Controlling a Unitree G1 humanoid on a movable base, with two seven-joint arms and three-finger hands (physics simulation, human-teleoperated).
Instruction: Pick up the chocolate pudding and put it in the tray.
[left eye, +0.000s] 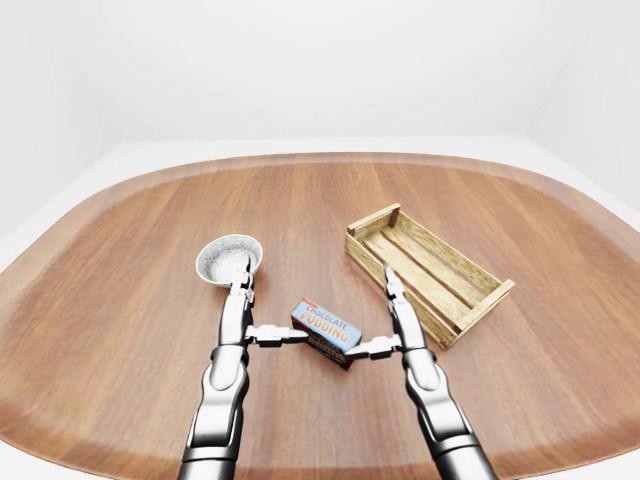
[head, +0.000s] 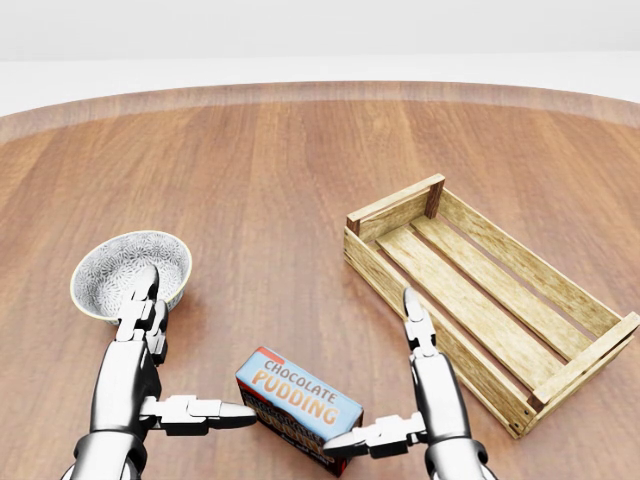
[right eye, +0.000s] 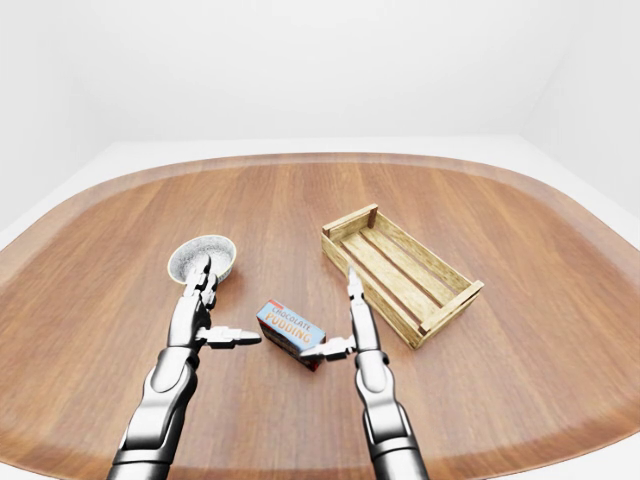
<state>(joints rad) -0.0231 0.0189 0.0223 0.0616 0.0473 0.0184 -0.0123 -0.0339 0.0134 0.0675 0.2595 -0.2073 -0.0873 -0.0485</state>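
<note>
Right hand (head: 415, 385) low and right of centre in the head view: spread wide, long fingers (head: 417, 322) pointing up the frame, thumb jutting left with its tip at the lower right corner of the chocolate pudding (head: 298, 408); real contact not resolvable, nothing gripped. Left hand (head: 150, 365) at lower left, likewise spread wide, fingers stretched up toward the bowl (head: 130, 271), thumb aimed right with its tip at or just short of the box's left end. No closing round anything on either side.

Between the two thumbs, at bottom centre of the head view: the chocolate pudding, a small box lying flat on the table (head: 280, 180), blue top with orange lettering facing up, long axis slanting from upper left down to lower right. Outside the tray, near its lower left wall but apart from it.

Right of centre: the tray (head: 385, 212), a slatted pale wooden crate set diagonally, one short end at upper left, the other near the right edge of the frame. Left of centre: a white patterned bowl, upright, just above the left fingertips.

Beneath all: a broad rounded wooden tabletop, with white floor and walls beyond in the eye views.
</note>
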